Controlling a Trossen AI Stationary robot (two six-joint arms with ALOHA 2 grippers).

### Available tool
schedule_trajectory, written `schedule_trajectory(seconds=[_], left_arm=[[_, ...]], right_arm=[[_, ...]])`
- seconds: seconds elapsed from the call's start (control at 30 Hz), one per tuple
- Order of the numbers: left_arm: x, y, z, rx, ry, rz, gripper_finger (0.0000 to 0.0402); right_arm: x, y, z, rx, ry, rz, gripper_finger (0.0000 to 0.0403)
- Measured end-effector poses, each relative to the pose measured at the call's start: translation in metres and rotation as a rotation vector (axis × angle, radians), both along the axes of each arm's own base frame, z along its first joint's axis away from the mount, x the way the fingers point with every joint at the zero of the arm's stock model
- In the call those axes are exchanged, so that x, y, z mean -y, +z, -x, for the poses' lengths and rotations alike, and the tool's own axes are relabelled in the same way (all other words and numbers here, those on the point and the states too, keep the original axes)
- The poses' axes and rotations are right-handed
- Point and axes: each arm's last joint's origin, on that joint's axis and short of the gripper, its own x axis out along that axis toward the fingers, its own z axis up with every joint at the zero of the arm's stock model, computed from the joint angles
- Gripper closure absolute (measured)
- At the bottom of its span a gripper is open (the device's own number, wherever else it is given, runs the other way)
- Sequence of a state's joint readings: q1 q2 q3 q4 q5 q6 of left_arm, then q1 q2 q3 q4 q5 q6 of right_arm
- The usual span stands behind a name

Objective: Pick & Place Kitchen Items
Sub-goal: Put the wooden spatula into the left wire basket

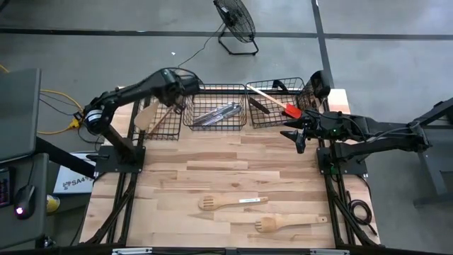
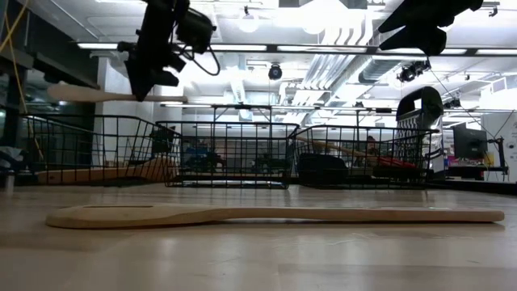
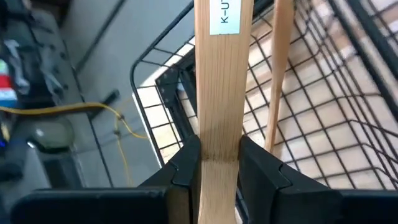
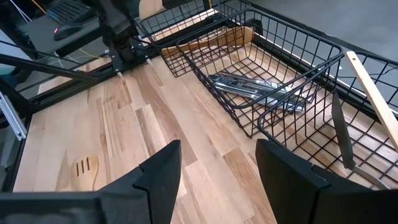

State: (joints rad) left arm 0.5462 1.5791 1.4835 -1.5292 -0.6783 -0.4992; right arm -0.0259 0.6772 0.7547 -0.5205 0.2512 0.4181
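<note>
Left gripper [image 3: 219, 163] pinches a wooden utensil [image 3: 222, 81] by its handle, up over the left basket [image 1: 161, 122] (other wooden pieces already lie inside). Right gripper [image 4: 217, 180] hovers spread and empty by the right basket [image 1: 277, 106]. Cutlery [image 1: 216, 113] sits in the middle basket. Two slotted spatulas [image 1: 232, 203] remain on the table [image 1: 177, 184], so I'd judge it mostly done.

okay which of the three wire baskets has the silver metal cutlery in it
The middle basket. Silver cutlery lies in it, while the left basket holds pale wooden utensils and the right basket holds the red-headed spatula.
</note>
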Motion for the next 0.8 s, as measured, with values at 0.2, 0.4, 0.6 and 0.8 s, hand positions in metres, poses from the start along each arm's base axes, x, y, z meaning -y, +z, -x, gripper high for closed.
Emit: schedule_trajectory(seconds=[0.2,0.4,0.6,0.8], left_arm=[[-0.017,-0.001,0.007,0.047,0.031,0.024,0.0325],[-0.026,-0.001,0.004,0.093,0.01,0.009,0.0325],[-0.026,-0.018,0.002,0.09,-0.009,0.01,0.0325],[-0.024,-0.037,0.006,0.052,0.013,0.037,0.0325]], right_arm=[[0.0,0.0,0.0,0.0,0.0,0.0,0.0203],[0.0,0.0,0.0,0.0,0.0,0.0,0.0203],[0.0,0.0,0.0,0.0,-0.001,-0.001,0.0203],[0.0,0.0,0.0,0.0,-0.001,-0.002,0.0203]])
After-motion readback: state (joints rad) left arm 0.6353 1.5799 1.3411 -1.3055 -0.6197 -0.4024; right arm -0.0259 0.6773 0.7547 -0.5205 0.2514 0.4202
